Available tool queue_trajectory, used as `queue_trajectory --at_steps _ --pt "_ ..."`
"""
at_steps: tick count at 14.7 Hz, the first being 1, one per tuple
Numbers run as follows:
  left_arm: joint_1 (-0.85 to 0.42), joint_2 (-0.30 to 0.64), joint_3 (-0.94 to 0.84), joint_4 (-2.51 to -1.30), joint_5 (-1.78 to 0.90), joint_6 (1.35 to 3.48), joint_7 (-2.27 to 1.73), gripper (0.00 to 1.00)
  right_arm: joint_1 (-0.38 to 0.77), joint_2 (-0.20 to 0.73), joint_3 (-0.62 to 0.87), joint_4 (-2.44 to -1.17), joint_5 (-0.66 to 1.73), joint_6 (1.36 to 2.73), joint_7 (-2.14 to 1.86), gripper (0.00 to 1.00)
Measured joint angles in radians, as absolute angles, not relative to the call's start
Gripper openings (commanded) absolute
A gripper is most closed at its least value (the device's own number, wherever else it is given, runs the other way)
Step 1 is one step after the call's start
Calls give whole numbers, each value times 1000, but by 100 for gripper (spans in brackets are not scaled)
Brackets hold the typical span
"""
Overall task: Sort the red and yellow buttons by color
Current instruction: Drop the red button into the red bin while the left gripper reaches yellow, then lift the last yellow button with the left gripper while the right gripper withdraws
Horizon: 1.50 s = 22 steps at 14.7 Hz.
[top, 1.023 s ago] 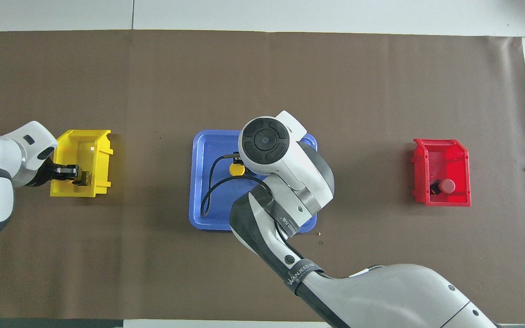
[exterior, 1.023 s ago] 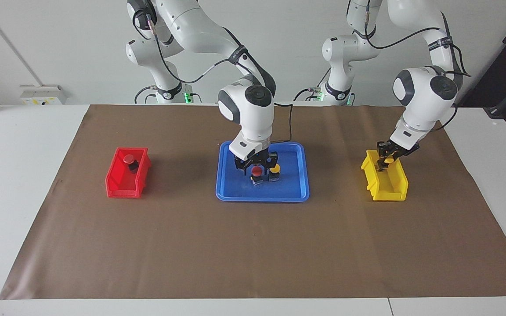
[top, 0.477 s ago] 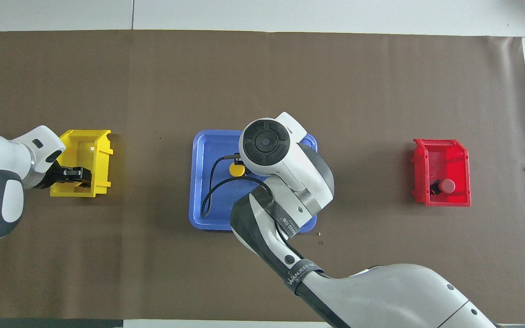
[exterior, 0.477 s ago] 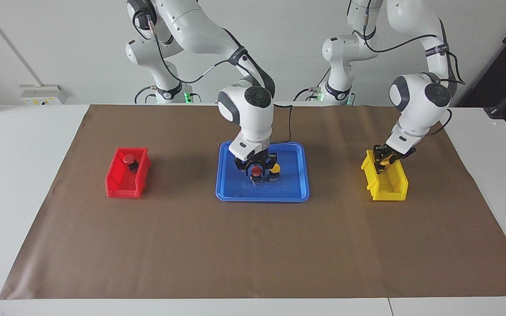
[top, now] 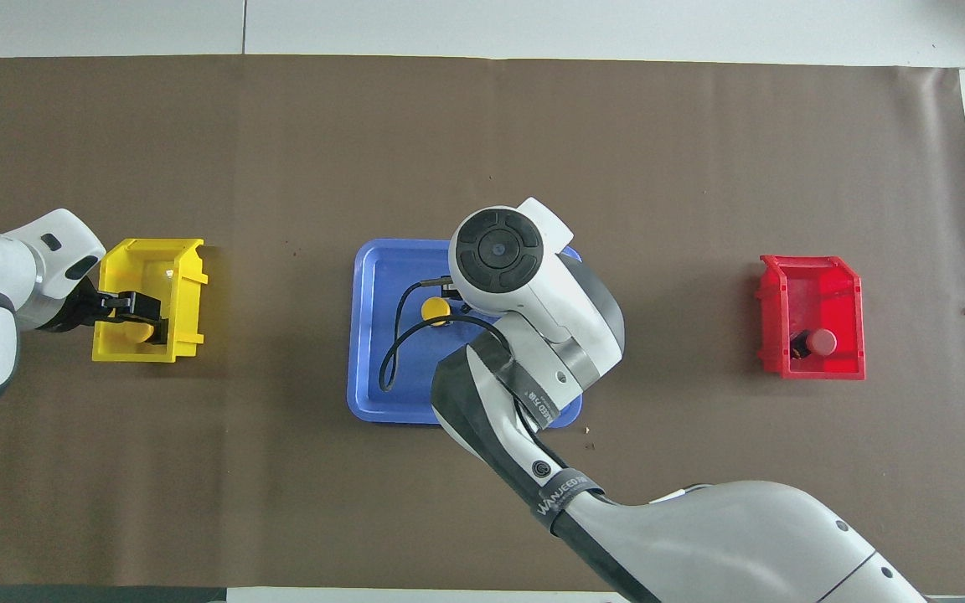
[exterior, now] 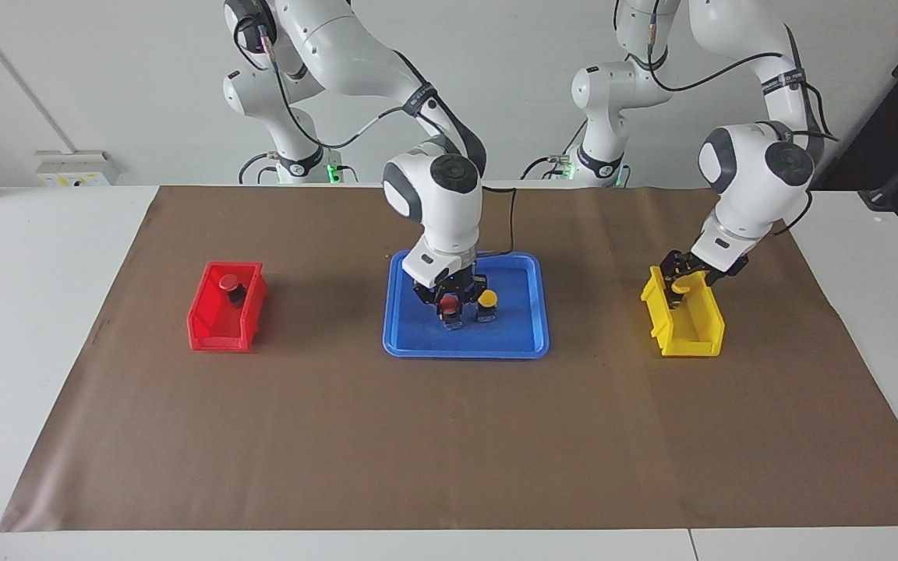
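Brown mat [exterior: 449, 436] on white table [exterior: 36, 312], right gripper [exterior: 449, 302] clamped on red button [exterior: 448, 301], left gripper [exterior: 683, 274] apart.

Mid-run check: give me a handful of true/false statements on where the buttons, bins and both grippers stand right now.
1. The right gripper is shut on the red button in the blue tray. True.
2. The red bin holds no button. False: one red-capped button already lies in it.
3. The left gripper is over the yellow bin, open, with a yellow button lying in the bin below it. True.
4. Both yellow buttons are in the yellow bin. False: one yellow button stands in the blue tray beside the red one.
5. The blue tray sits at the right arm's end of the table. False: it lies midway between the two bins.
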State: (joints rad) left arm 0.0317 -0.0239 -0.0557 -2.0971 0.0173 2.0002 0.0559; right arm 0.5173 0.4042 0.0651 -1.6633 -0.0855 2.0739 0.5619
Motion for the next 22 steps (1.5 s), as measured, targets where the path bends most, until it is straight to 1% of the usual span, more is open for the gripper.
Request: queue_trajectory --at_steps 2,4,5,7,8,10,13,15,17,19,22 --pt "27 -27 -65 -1943 17 1864 56 100 421 339 60 -1643 -87 1967 351 4" --pt "-14 -25 -73 -1792 15 1750 20 100 262 236 56 -1669 -87 1890 89 4" --pt "-58 -22 -76 -1755 14 1738 -55 100 171 189 56 -1694 -86 1866 -36 4" --pt "-180 -4 -83 -1768 14 1808 -283 100 21 137 55 -1745 -85 1855 -236 4" --pt "-253 18 -86 -1788 14 1864 -386 100 -31 130 55 -1770 -85 1866 -310 4" --pt "-392 92 -92 -1817 14 1960 -576 100 -103 129 56 -1825 -85 1940 -419 4" --pt "-538 221 -94 -1839 14 2091 -757 100 -147 117 57 -1939 -85 2084 -483 4" --pt "-611 277 -94 -1839 14 2135 -833 100 -148 95 61 -2020 -85 2149 -484 4" --pt "-638 298 -94 -1839 14 2162 -865 100 -148 68 65 -2092 -85 2201 -484 4" --pt "-637 301 -88 -1841 14 2165 -868 100 -149 46 65 -2148 -85 2242 -484 4" --pt "-635 301 -80 -1842 14 2169 -868 100 -155 32 65 -2202 -85 2299 -484 5"
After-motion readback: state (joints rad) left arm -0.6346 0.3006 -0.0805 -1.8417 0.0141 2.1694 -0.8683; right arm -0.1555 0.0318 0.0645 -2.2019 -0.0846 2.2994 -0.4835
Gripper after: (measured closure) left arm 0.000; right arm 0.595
